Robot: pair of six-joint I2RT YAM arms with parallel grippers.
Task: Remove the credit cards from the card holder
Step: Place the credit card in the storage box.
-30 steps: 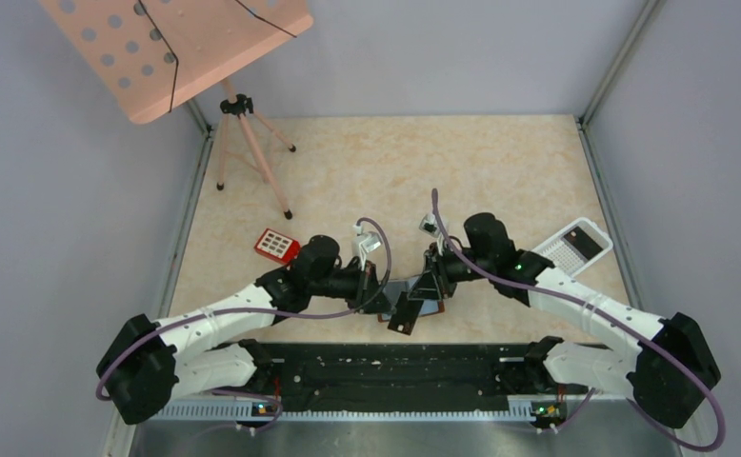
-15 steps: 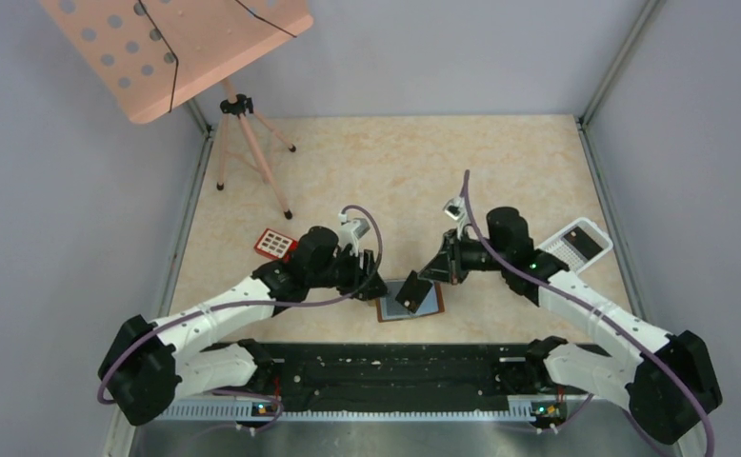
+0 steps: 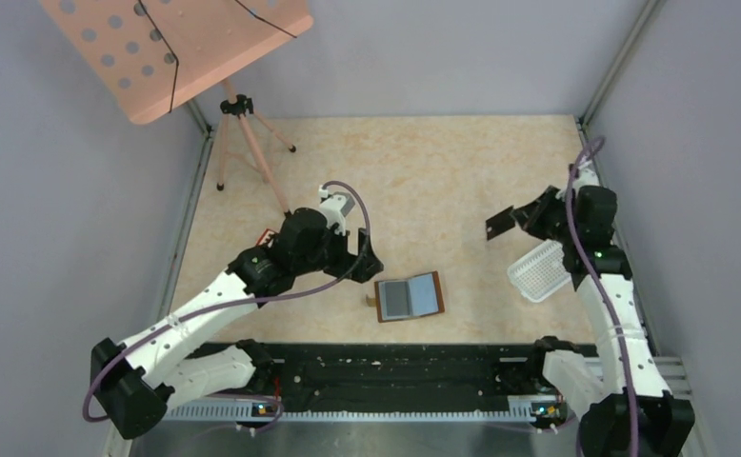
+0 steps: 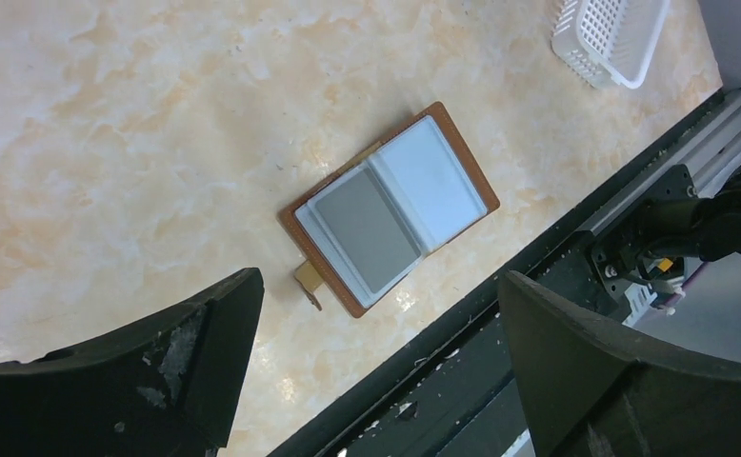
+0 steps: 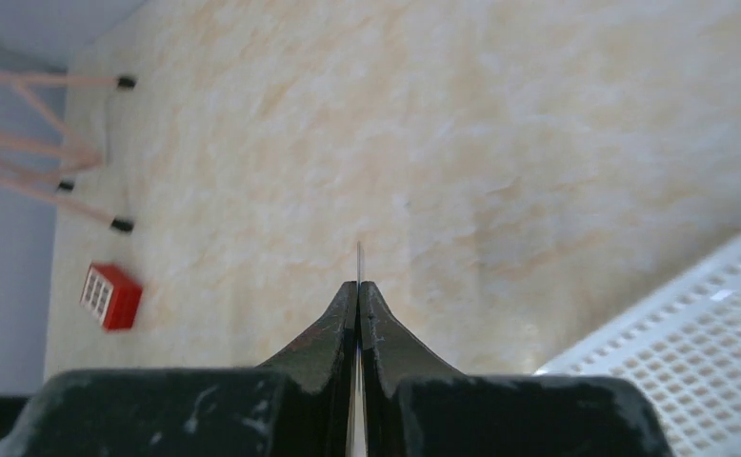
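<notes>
Top external: card holder (image 3: 409, 298) open, lower centre, near front table (image 3: 462, 171) edge. Your left gripper (image 4: 378, 281) spread wide beside it; right gripper (image 5: 358, 290) pinches a card (image 3: 501, 225) by the tray (image 3: 539, 270), right edge.

This was pretty obviously a robotics lab test cell, not anyone's home. Plain grey panel walls (image 3: 443, 57) boxed in a marble-look tabletop (image 3: 424, 171), aluminium frame posts (image 3: 619, 57) ran up the corners, my arms (image 3: 205, 305) were bolted to a black rail (image 3: 395, 367) with purple cables (image 3: 569, 214) looped along them, and a pink perforated stand (image 3: 171, 48) stood on a tripod (image 3: 252, 157) at the back.
</notes>
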